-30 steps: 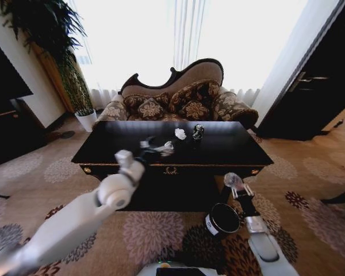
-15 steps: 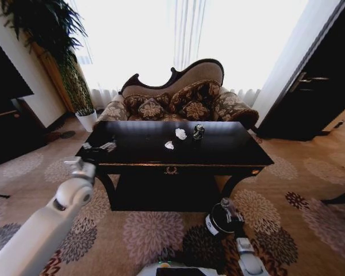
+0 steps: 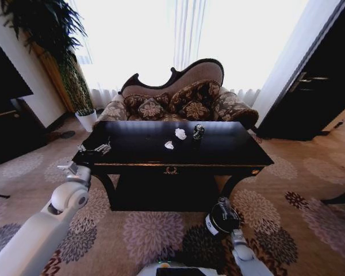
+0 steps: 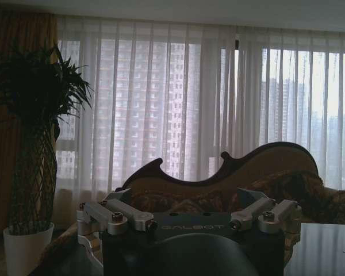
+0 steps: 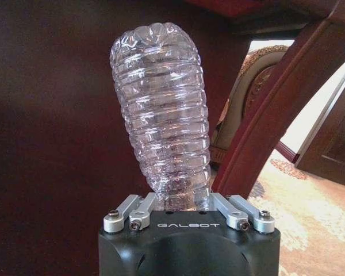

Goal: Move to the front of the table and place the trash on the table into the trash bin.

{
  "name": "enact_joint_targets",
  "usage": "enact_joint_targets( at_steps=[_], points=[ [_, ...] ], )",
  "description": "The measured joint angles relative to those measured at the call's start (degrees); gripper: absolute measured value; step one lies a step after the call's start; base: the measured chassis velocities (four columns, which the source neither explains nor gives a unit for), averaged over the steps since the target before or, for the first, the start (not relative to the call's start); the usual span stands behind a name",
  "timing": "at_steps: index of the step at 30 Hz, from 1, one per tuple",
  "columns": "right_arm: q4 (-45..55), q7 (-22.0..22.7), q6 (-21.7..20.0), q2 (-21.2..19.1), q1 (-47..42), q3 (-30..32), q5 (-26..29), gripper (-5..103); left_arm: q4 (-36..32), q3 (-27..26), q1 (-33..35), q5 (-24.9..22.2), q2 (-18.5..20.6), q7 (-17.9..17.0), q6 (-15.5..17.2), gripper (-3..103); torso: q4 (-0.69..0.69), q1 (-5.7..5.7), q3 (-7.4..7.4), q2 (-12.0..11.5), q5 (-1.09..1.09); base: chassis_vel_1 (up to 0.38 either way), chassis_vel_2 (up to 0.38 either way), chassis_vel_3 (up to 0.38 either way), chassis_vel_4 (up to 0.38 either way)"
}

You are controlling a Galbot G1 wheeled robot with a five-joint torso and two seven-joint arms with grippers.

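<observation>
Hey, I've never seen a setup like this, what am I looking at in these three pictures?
This is a two-armed wheeled robot tidying a living room. The wide picture comes from its head camera, looking down at a glossy black table in front of a sofa. On the table lie white paper lumps and a small dark shiny piece. The other two pictures come from cameras on its wrists. The right hand grips a clear ribbed plastic bottle just above the small black trash bin. The left hand is open and hovers by the table's left corner.
</observation>
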Motion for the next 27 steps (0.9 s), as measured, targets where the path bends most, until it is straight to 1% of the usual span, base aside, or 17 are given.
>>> enact_joint_targets(
  at_steps=[10, 11, 12, 14, 15, 19, 20, 21, 22, 23, 24, 27],
  points=[
    [-5.77, -1.51, 1.02, 0.54, 3.93, -0.17, 0.02, 25, -0.72, 0.41, -0.16, -0.50, 0.53, -0.77, 0.00, 100, 0.00, 0.00, 0.00, 0.00, -0.02, 0.000, 0.000, 0.000, 0.000],
    [-6.30, -2.14, 1.33, 0.58, 4.24, -0.16, 0.44, 22, -0.87, 0.53, -0.18, -0.52, 0.53, -0.87, 0.04, 100, -0.01, 0.00, 0.00, 0.00, -0.01, 0.000, 0.000, 0.000, 0.000],
    [-6.51, -2.45, 1.49, 0.63, 4.39, -0.11, 0.77, 22, -0.95, 0.59, -0.20, -0.54, 0.53, -0.91, 0.06, 100, -0.01, 0.00, 0.00, 0.00, -0.01, 0.000, 0.000, 0.000, 0.000],
    [-6.51, -2.92, 1.62, 0.68, 4.54, 0.02, 1.69, 33, -0.97, 0.62, -0.14, -0.65, 0.51, -1.01, 0.09, 100, 0.00, 0.00, 0.00, 0.00, -0.01, 0.000, 0.000, 0.000, 0.000],
    [-6.51, -2.92, 1.62, 0.68, 4.54, 0.02, 1.69, 33, -0.97, 0.62, -0.14, -0.65, 0.51, -1.01, 0.09, 100, 0.00, 0.00, 0.00, 0.00, -0.01, 0.000, 0.000, 0.000, 0.000],
    [-6.65, -3.36, 1.62, 0.26, 4.82, 0.23, 2.50, 54, -1.17, 0.58, 0.52, -0.86, 0.44, -1.03, 0.08, 100, 0.00, 0.00, 0.00, 0.00, -0.01, 0.000, 0.000, 0.000, 0.000],
    [-6.65, -3.36, 1.62, 0.26, 4.82, 0.23, 2.50, 54, -1.17, 0.58, 0.52, -0.86, 0.44, -1.03, 0.08, 100, 0.00, 0.00, 0.00, 0.00, -0.01, 0.000, 0.000, 0.000, 0.000],
    [-6.81, -3.44, 1.62, 0.10, 4.92, 0.25, 2.59, 60, -1.35, 0.54, 0.66, -0.95, 0.43, -1.15, 0.08, 100, 0.00, 0.00, 0.00, 0.00, -0.01, 0.000, 0.000, 0.000, 0.000],
    [-6.99, -3.56, 1.63, -0.02, 4.97, 0.27, 2.65, 60, -1.45, 0.49, 0.77, -0.95, 0.43, -1.20, 0.08, 100, 0.00, 0.00, 0.00, 0.00, -0.01, 0.000, 0.000, 0.000, 0.000],
    [-7.18, -3.71, 1.64, -0.13, 5.01, 0.29, 2.75, 65, -1.63, 0.40, 0.96, -0.96, 0.45, -1.23, 0.08, 100, 0.00, 0.00, 0.00, 0.00, -0.01, 0.000, 0.000, 0.000, 0.000],
    [-7.18, -3.71, 1.64, -0.13, 5.01, 0.29, 2.75, 65, -1.63, 0.40, 0.96, -0.96, 0.45, -1.23, 0.08, 100, 0.00, 0.00, 0.00, 0.00, -0.01, 0.000, 0.000, 0.000, 0.000],
    [-7.46, -4.08, 1.82, -0.17, 5.03, 0.31, 2.81, 82, -2.15, 0.03, 1.73, -1.00, 0.50, -1.25, 0.08, 100, -0.01, 0.00, 0.00, 0.00, 0.00, 0.000, 0.000, 0.000, 0.000]
  ],
)
